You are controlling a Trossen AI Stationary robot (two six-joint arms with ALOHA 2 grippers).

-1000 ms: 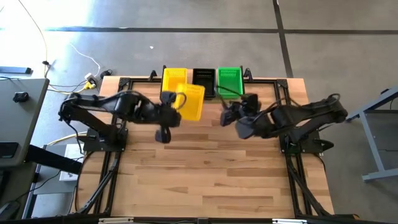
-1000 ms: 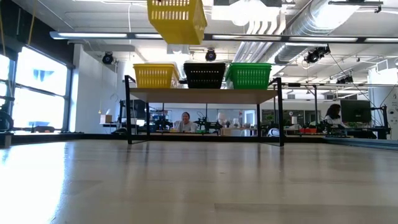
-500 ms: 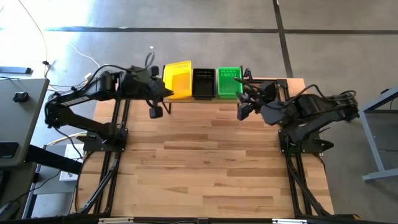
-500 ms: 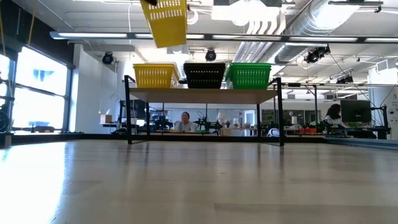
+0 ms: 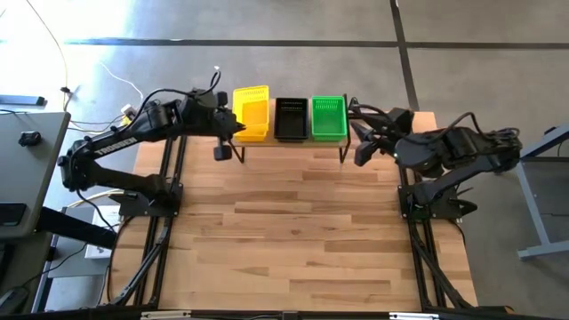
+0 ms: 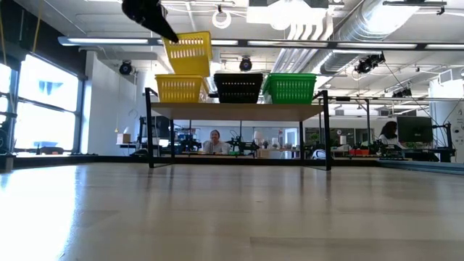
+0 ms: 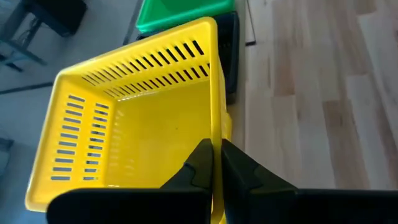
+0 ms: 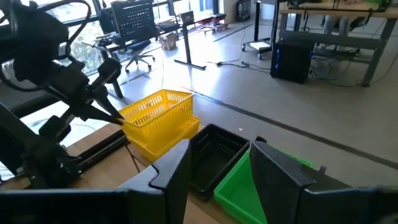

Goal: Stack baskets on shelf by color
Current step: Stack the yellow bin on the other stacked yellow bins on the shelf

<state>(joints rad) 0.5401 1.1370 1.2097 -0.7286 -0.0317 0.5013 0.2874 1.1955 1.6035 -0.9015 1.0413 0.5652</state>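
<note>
Three stacks of baskets stand in a row on the shelf [image 6: 239,110] at the table's far edge: yellow [image 6: 180,88], black [image 5: 292,118] and green [image 5: 328,117]. My left gripper [image 7: 216,155] is shut on another yellow basket [image 5: 252,105], which hangs tilted just over the yellow one on the shelf. Whether the two touch, I cannot tell. My right gripper [image 8: 221,149] stands open and holds nothing, raised off the shelf's right end, near the green basket. My left gripper holds the yellow basket by the rim of one side wall [image 7: 216,134], one finger inside the basket and one outside. The fingers slant down from the table's left side. The basket [image 6: 188,54] is off the table, mouth up and tilted.
Bare wooden tabletop [image 5: 293,231] lies in front of the shelf. The shelf's thin black legs [image 6: 149,134] stand on it. Beyond the table the low view shows a seated person [image 6: 215,141] and office desks.
My left gripper has carried the yellow basket from in front of the shelf toward the far edge, ending just over the yellow basket on the shelf. The basket has tipped on the way. My right gripper has drawn back toward the table's far right corner.
</note>
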